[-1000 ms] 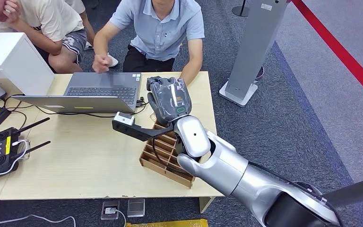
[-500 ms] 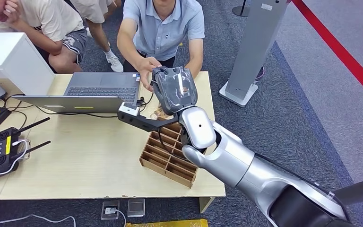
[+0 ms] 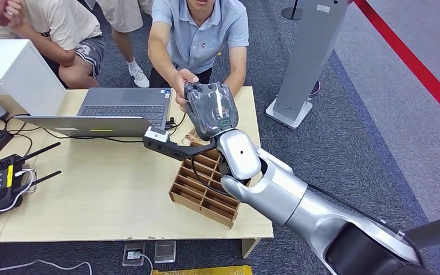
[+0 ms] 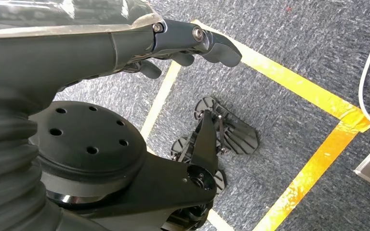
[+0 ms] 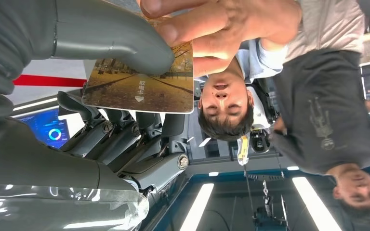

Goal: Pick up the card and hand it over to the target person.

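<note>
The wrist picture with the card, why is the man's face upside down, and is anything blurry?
Right wrist view: that camera is turned over, so the people hang upside down; the card is sharp, the person's hand pinching it looks slightly soft. Head view: evenly lit, glare on the right hand cover.

The right arm reaches forward and up, its right hand raised with the thick thumb over the card, the darker fingers not closed on it. The left hand hangs low, fingers loosely curled, holding nothing
</note>
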You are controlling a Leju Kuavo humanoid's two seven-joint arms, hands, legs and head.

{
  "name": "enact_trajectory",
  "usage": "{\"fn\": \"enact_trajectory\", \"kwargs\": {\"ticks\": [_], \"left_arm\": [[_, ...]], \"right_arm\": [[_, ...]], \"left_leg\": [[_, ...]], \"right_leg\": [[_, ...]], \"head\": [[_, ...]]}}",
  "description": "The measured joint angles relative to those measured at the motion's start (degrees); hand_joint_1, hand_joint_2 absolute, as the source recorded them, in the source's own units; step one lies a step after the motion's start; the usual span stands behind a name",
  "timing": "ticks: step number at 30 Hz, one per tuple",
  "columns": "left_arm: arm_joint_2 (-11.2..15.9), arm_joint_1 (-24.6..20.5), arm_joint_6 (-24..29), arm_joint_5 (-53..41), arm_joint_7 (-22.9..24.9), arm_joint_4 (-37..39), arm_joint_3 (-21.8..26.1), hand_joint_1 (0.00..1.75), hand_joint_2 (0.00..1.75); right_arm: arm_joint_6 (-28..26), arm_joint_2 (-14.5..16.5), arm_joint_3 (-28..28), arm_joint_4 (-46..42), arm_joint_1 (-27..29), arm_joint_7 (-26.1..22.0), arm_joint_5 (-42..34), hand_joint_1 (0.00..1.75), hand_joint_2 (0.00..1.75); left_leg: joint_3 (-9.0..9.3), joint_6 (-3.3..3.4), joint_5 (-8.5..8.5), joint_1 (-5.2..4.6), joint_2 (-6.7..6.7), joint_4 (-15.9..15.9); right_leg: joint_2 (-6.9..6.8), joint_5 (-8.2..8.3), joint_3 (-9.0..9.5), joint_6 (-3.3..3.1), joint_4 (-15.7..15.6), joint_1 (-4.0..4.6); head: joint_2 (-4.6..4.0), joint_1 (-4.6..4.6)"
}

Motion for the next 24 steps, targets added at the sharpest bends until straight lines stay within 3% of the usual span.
{"fn": "enact_trajectory", "kwargs": {"ticks": [4,5,8,9,15,19,24], "left_arm": [[-0.34,-0.23,0.00,0.08,0.03,0.78,-0.07,0.00,1.75],[-0.42,-0.28,0.00,0.15,0.00,0.95,-0.04,0.00,1.75],[-0.73,-0.47,0.00,0.55,-0.14,1.69,0.28,0.00,1.75],[-0.93,-0.58,0.00,0.73,-0.19,2.14,0.48,0.00,1.75],[-3.50,-1.87,0.00,1.17,1.02,7.00,1.36,0.00,1.75],[-5.94,-3.00,0.00,0.71,2.34,11.20,1.90,0.00,1.75],[-7.87,-3.76,0.00,-0.91,3.64,13.82,2.21,0.00,1.75]], "right_arm": [[-0.35,0.59,0.36,1.26,0.01,-0.67,-0.56,1.74,1.75],[-0.42,0.88,0.33,1.70,0.20,-0.97,-1.15,1.61,1.75],[-0.47,2.16,-0.97,2.70,1.56,-3.69,-7.40,0.31,1.75],[-0.59,2.52,-1.80,2.62,2.25,-5.13,-10.76,0.00,1.75],[-1.17,0.68,-4.58,-5.30,6.48,-11.27,-27.77,0.00,1.75],[-0.57,-3.32,-4.78,-16.17,9.72,-12.78,-38.38,0.00,1.75],[-1.80,-9.04,-4.61,-30.05,13.47,-12.79,-44.51,0.00,1.75]], "left_leg": [[0.01,0.00,0.02,0.00,0.00,-0.02],[0.01,0.00,0.01,0.00,0.00,-0.02],[0.04,0.00,0.02,0.00,0.02,-0.06],[0.05,0.00,0.02,0.00,0.02,-0.07],[0.04,0.01,0.03,0.01,-0.05,-0.06],[-0.02,0.03,0.00,0.03,-0.19,0.00],[-0.04,0.04,0.00,0.03,-0.29,0.02]], "right_leg": [[0.00,0.01,0.01,-0.01,-0.01,0.00],[0.00,0.01,0.01,-0.01,-0.01,0.00],[0.02,0.02,0.03,-0.01,-0.04,0.00],[0.02,0.02,0.05,-0.01,-0.05,0.00],[-0.05,0.02,0.06,0.00,-0.08,0.02],[-0.20,-0.04,0.08,0.03,-0.07,0.03],[-0.29,-0.06,0.08,0.03,-0.07,0.03]], "head": [[0.00,0.00],[0.00,0.00],[0.00,0.00],[0.00,0.00],[0.00,0.00],[0.00,0.00],[0.00,0.00]]}}
